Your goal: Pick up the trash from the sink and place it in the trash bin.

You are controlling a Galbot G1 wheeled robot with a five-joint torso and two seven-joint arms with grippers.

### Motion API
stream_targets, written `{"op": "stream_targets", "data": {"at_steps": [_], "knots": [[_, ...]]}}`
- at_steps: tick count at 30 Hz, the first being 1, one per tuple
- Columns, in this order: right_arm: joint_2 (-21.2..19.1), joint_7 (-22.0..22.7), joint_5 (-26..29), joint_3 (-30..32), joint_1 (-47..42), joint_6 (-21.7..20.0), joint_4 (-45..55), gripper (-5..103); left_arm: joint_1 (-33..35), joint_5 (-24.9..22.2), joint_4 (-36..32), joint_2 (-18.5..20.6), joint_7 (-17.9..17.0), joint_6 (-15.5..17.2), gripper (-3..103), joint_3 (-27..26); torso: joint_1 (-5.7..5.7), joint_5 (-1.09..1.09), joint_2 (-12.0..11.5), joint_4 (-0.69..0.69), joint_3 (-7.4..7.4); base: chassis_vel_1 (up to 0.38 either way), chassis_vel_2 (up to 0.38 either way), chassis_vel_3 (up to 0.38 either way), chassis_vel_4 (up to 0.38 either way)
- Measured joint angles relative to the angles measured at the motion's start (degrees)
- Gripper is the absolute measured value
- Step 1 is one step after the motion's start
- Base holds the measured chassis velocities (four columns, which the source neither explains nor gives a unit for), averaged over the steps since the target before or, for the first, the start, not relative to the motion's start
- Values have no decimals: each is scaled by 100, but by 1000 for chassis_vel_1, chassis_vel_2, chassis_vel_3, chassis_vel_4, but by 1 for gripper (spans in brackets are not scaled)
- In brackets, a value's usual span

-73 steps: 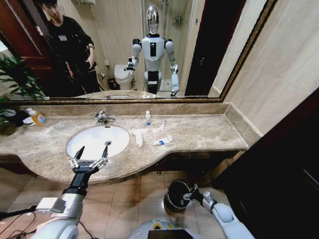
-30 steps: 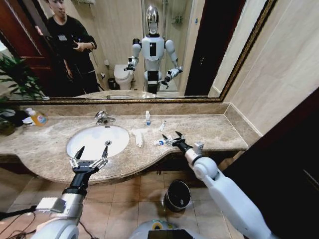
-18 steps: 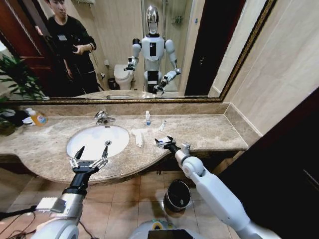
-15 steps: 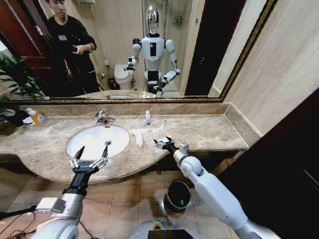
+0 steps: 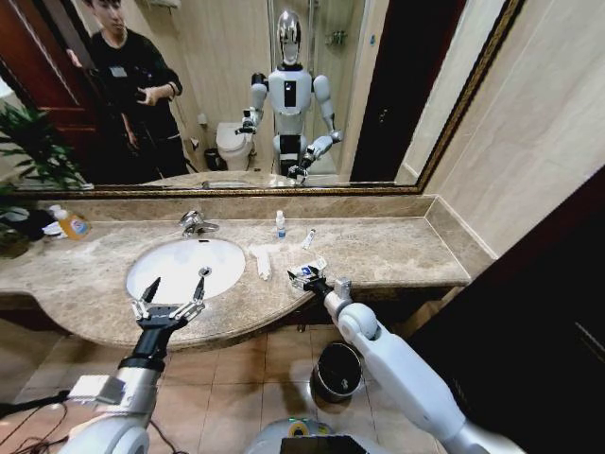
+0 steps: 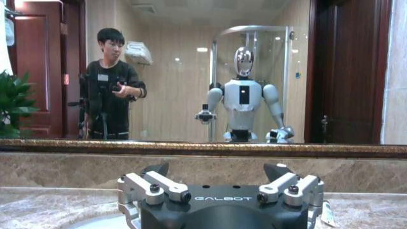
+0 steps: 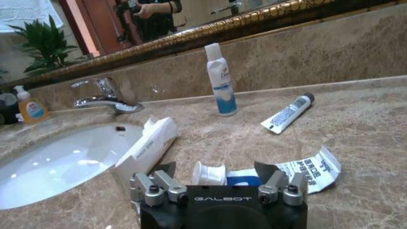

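White glossy arms, black wrists, left gripper [image 5: 172, 289] and right gripper [image 7: 216, 171] black with silver screw-studded finger brackets, white GALBOT lettering, chrome head in mirror.

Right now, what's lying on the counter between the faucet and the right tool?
In the right wrist view, the long white carton lies between the faucet and the right tool, beside the sink.

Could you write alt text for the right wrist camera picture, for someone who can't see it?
The right gripper is open around a white-and-blue packet on a marble counter. Beyond lie a small white tube, a white bottle, white trash and the sink.
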Motion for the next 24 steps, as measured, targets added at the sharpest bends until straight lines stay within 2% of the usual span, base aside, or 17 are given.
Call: {"op": "stream_targets", "data": {"at_steps": [4,6,15,18,19,20,22,24], "knots": [[-5,-26,-18,11,-38,3,-3,77,0,0,0,0,0,0,100,0,0,0,0,0,0,0,0,0,0],[-15,-80,-34,26,-96,3,-3,68,0,0,0,0,0,0,100,0,0,0,0,0,0,0,0,0,0],[-15,-111,-92,31,-85,89,-88,65,0,0,0,0,0,0,100,0,0,0,0,0,0,0,0,0,0],[-45,-158,-96,41,-91,108,-104,55,0,0,0,0,0,0,100,0,0,0,0,0,0,0,0,0,0],[-45,-158,-96,41,-91,108,-104,55,0,0,0,0,0,0,100,0,0,0,0,0,0,0,0,0,0],[-63,-179,-99,41,-100,119,-106,47,0,0,0,0,0,0,100,0,0,0,0,0,0,0,0,0,0],[-71,-188,-101,42,-103,126,-107,47,0,0,0,0,0,0,100,0,0,0,0,0,0,0,0,0,0],[-95,-202,-109,42,-102,149,-118,38,0,0,0,0,0,0,100,0,0,0,0,0,0,0,0,0,0]]}}
